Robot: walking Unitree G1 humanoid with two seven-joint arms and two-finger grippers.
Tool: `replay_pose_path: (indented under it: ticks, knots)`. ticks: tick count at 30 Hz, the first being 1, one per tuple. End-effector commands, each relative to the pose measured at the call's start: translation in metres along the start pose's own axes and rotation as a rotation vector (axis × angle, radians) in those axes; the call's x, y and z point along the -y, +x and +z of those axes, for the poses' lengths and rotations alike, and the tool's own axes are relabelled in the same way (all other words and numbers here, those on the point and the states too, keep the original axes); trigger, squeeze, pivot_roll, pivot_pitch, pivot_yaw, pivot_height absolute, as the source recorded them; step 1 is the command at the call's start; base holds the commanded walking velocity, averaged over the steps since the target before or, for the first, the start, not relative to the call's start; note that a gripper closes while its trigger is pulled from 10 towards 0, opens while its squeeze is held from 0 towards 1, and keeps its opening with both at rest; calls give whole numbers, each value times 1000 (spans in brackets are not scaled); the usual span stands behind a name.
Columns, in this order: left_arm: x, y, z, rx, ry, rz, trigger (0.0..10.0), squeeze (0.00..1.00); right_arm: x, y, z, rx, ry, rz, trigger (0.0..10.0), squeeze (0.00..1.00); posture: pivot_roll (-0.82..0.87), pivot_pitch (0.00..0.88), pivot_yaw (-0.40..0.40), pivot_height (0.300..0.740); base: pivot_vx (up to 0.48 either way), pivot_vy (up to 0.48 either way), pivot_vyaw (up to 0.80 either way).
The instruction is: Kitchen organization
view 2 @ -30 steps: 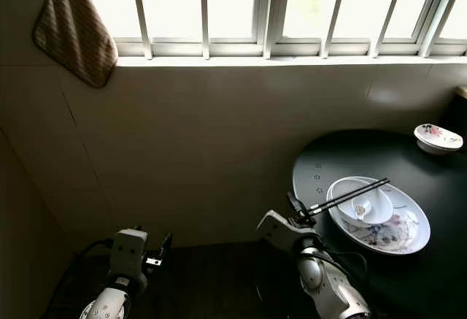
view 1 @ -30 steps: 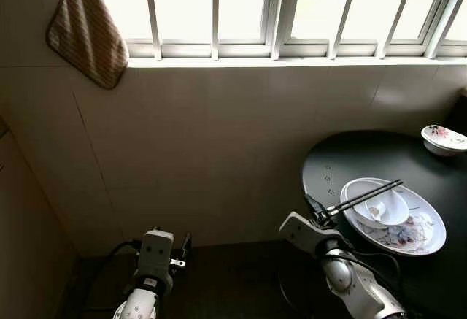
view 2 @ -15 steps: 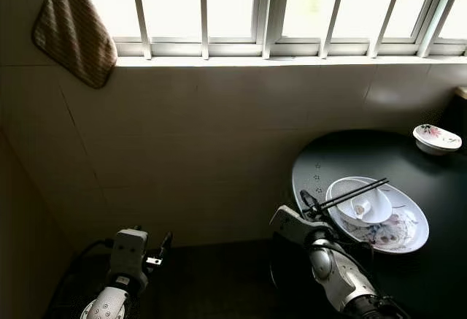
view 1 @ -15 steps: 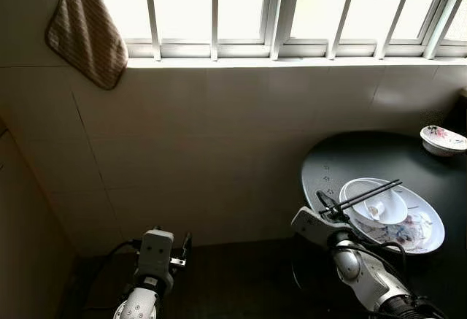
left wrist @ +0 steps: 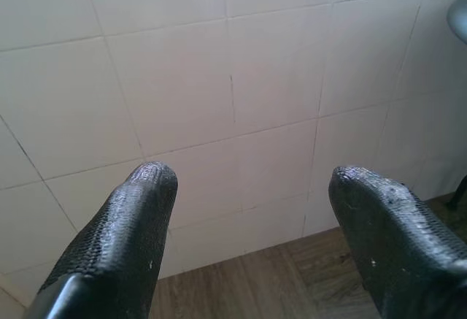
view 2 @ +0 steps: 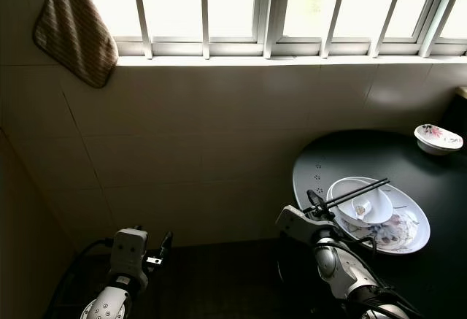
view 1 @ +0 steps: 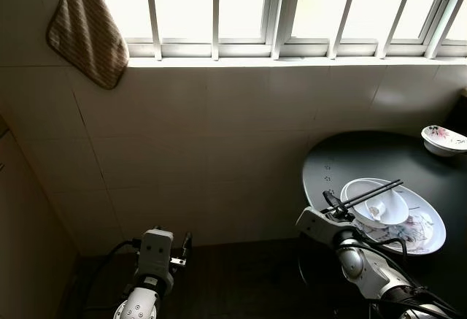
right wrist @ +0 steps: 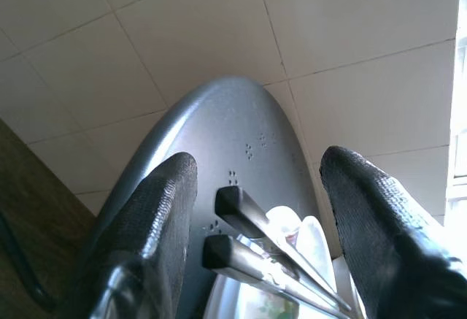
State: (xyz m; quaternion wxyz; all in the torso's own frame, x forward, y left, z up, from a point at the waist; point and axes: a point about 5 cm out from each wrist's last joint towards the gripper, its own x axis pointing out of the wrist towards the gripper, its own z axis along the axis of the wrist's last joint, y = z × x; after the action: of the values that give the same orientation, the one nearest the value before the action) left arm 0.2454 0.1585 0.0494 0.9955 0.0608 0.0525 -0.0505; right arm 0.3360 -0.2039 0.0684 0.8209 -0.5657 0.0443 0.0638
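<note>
A pair of dark chopsticks (view 1: 365,196) lies across a white bowl (view 1: 379,204) that sits on a flowered oval plate (view 1: 423,230) on the round dark table (view 1: 365,151). My right gripper (view 1: 333,204) is at the table's near-left edge, open, its fingers (right wrist: 157,209) on either side of the chopsticks' square ends (right wrist: 241,233); I cannot tell whether they touch. My left gripper (left wrist: 248,209) hangs low at the left, open and empty, facing the tiled wall.
A small flowered bowl (view 1: 444,139) stands at the table's far right. A striped cloth (view 1: 86,31) hangs by the barred window (view 1: 277,9). The tiled wall (view 1: 204,136) is close ahead, with dark wooden floor (view 1: 233,279) below.
My right arm has reached forward and to the right, shifting its gripper a little at the chopsticks' ends. The left arm has stayed put.
</note>
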Motion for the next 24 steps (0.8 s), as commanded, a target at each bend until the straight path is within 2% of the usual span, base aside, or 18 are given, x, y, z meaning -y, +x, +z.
replay_pose_path:
  ticks: [1, 16, 17, 18, 19, 20, 24]
  knots:
    - [0, 1, -3, -19, -10, -1, 10000, 0, 8, 2, -3, 18, -42, -16, 10000, 0, 96, 0, -42, 740, 0, 0, 0]
    - [-1, 1, -5, -28, -15, 3, 10000, 0, 17, 6, -20, -66, -74, 3, 10000, 0, 116, 0, -52, 740, 0, 0, 0]
    - [-1, 1, -5, -29, -16, 3, 10000, 0, 18, 6, -20, -67, -73, 4, 4000, 0, 123, 0, -52, 740, 0, 0, 0]
    - [-1, 1, -6, -30, -16, 3, 10000, 0, 18, 6, -20, -60, -77, 3, 1882, 0, 124, 0, -51, 740, 0, 0, 0]
    - [-1, 1, -6, -30, -16, 3, 10000, 0, 18, 6, -20, -60, -77, 3, 1882, 0, 124, 0, -51, 740, 0, 0, 0]
    - [-2, 1, -6, -31, -17, 3, 10000, 0, 18, 6, -19, -51, -82, -3, 0, 0, 123, 0, -49, 740, 0, 0, 0]
    - [-2, 1, -6, -33, -17, 3, 10000, 0, 21, 6, -19, -32, -100, -19, 0, 0, 124, 0, -48, 740, 0, 0, 0]
